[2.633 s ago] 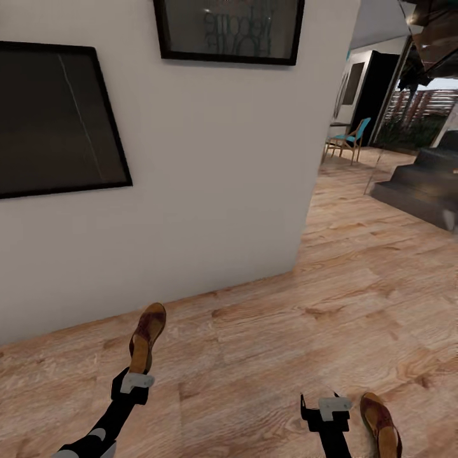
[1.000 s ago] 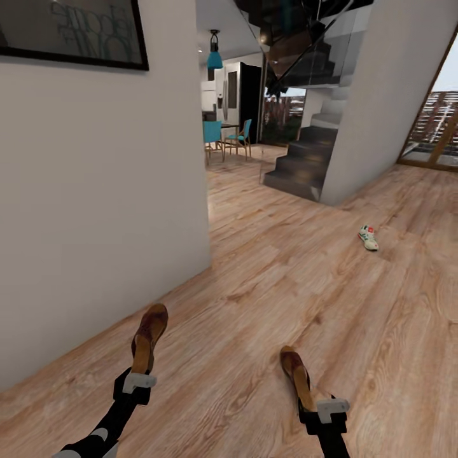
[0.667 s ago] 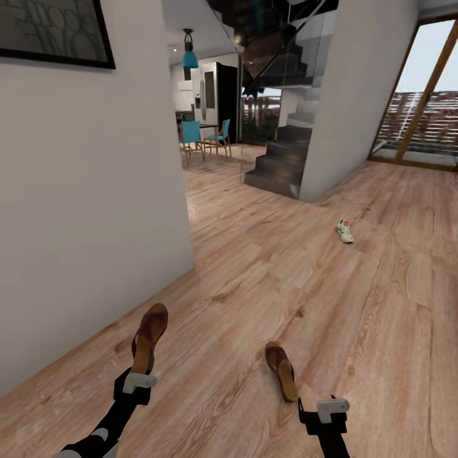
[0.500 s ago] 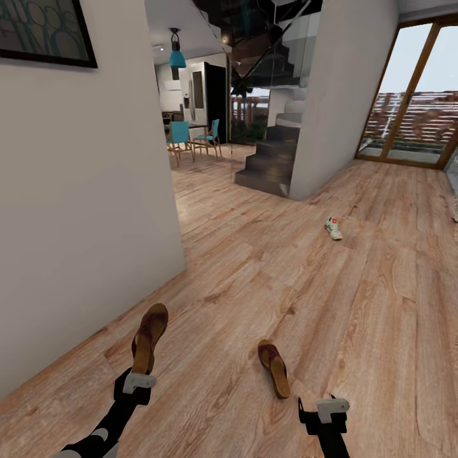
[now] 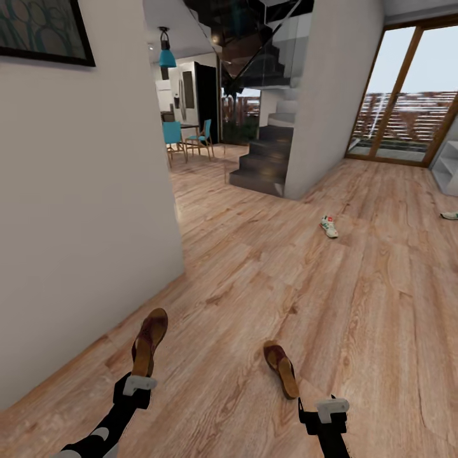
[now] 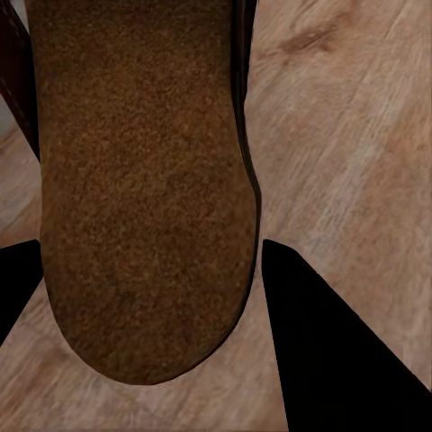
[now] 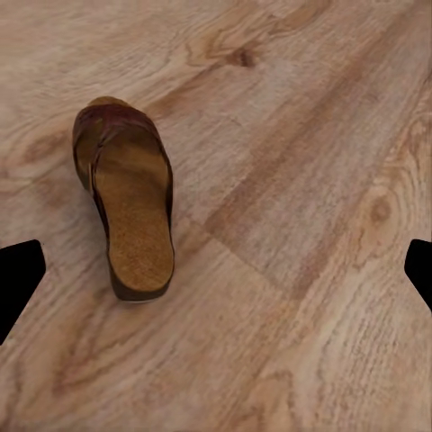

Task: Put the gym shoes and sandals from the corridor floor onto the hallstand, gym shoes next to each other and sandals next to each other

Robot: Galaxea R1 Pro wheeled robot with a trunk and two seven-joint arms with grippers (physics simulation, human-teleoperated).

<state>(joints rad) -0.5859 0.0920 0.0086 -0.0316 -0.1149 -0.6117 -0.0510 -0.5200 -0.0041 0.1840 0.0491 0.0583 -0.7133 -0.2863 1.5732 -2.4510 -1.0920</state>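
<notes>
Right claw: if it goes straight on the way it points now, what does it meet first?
Most likely the sandal lying flat on the corridor floor, just ahead of the open right claw and slightly to its left. Depth is unclear, so it might land on bare floor beside it.

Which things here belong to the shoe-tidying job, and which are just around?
Job:
- sandal held in left gripper
- second sandal on the floor, ahead of right gripper
- sneaker farther off

Just around:
- staircase
- blue chairs
- wall picture
</notes>
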